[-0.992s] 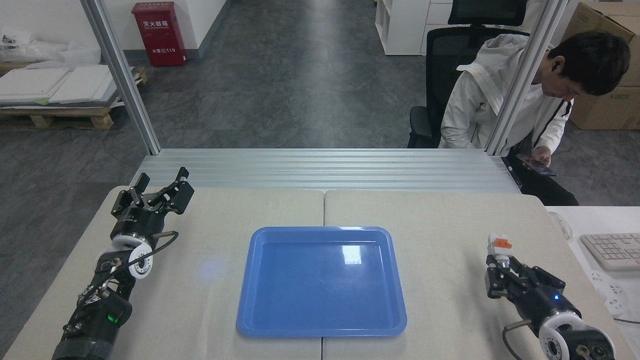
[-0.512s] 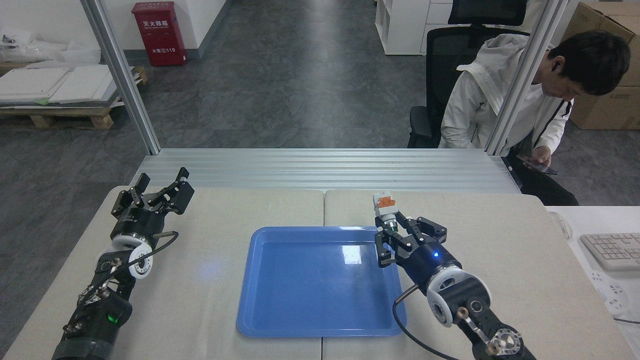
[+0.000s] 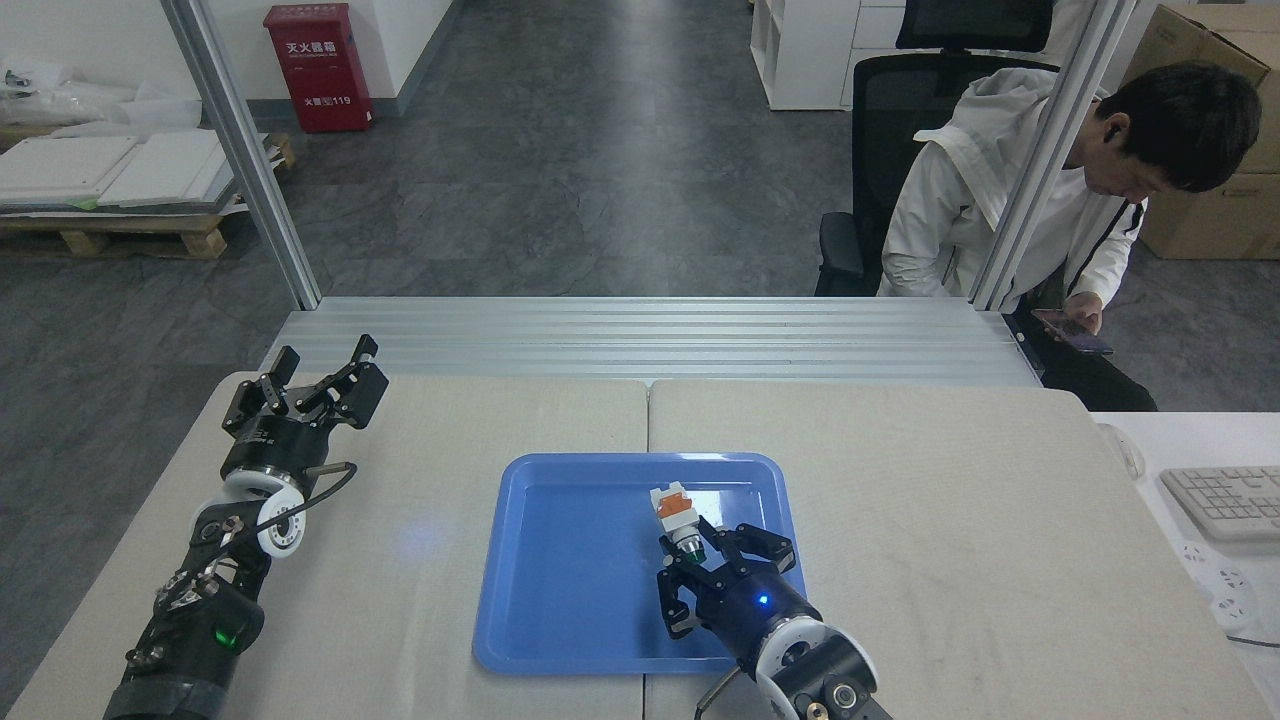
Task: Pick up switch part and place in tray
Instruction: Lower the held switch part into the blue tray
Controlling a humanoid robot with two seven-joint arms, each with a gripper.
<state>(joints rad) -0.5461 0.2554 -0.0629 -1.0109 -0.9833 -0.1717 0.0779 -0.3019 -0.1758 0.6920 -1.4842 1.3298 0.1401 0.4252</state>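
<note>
The blue tray (image 3: pixel 570 560) lies in the middle of the beige table. Over its right half my right gripper (image 3: pixel 695 552) is shut on the switch part (image 3: pixel 675 508). The part's green button end sits between the fingers, and its white body with the orange piece sticks out away from me, over the tray floor. I cannot tell whether the part touches the tray. My left gripper (image 3: pixel 325 356) is raised above the table's far left corner, open and holding nothing, well away from the tray.
A ribbed aluminium ledge (image 3: pixel 650 340) runs behind the table, with slanted posts (image 3: pixel 240 150) at both ends. A seated person (image 3: pixel 1010 200) looks at a phone beyond the right post. A white keyboard (image 3: pixel 1225 500) lies on the side desk at right.
My right arm has swung left from the table's right side and come down over the tray with the switch part still in its grip. The left arm has not moved.
</note>
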